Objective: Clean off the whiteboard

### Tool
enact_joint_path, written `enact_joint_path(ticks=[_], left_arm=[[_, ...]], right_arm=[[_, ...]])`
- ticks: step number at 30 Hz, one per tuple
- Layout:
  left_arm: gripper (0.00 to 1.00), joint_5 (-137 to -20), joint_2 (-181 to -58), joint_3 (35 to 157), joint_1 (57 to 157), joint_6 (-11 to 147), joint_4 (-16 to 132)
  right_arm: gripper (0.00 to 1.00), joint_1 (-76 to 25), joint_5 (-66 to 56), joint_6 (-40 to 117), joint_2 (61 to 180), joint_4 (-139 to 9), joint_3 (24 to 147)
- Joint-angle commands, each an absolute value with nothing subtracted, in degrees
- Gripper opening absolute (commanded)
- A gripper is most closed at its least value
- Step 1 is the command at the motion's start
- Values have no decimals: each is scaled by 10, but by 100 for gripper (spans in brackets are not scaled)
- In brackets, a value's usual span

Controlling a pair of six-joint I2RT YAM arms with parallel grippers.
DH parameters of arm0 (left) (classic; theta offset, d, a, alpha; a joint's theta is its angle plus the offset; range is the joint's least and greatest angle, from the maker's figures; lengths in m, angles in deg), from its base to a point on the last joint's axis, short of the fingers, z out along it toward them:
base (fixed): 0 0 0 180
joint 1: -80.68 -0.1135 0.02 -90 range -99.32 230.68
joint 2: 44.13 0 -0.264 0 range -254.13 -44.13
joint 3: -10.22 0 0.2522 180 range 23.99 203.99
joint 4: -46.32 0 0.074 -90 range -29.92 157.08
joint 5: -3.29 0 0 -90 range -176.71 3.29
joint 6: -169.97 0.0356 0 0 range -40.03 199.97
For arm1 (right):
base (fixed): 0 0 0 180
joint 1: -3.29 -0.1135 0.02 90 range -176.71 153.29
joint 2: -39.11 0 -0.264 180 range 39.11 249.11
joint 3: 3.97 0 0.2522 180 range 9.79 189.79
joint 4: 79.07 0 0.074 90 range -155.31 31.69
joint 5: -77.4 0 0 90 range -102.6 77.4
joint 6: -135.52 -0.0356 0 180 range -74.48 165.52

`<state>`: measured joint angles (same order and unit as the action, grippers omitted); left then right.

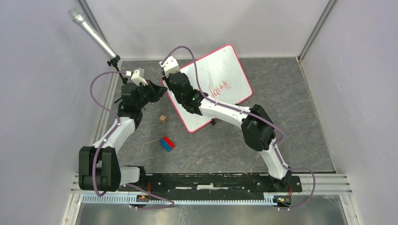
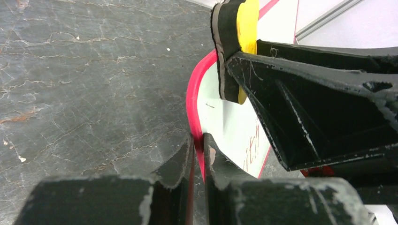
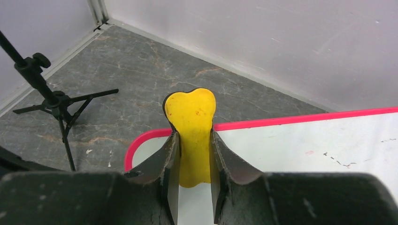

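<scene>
Lab test cell: white panel walls [image 1: 37, 93], aluminium rails [image 1: 328, 180], microphone [image 1: 91, 32] on a stand [image 3: 56, 101].

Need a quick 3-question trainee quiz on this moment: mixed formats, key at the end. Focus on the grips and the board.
1. True or false: the left gripper is shut on the red rim of the whiteboard.
2. What does the right gripper hold? A) a marker B) a yellow eraser C) nothing
3. Fill in: the writing on the board is ___ in colour.

Key: 1 true; 2 B; 3 red.
</scene>
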<state>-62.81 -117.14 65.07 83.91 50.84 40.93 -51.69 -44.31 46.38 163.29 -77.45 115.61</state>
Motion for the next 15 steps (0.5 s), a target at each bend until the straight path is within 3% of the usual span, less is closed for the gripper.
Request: enact_joint_path(ticks=[1,10,15], left_arm=[[2,-565,-1143,672,861,531,383],[2,-568,-1144,676,861,533,394],[2,-572,-1155,688,861,534,416]], right_arm=[[22,-495,-487,459,1648,-740,1164],[22,-469,-490,427,1607,-723,1082],[23,-418,-399,417,1553,-767,979]])
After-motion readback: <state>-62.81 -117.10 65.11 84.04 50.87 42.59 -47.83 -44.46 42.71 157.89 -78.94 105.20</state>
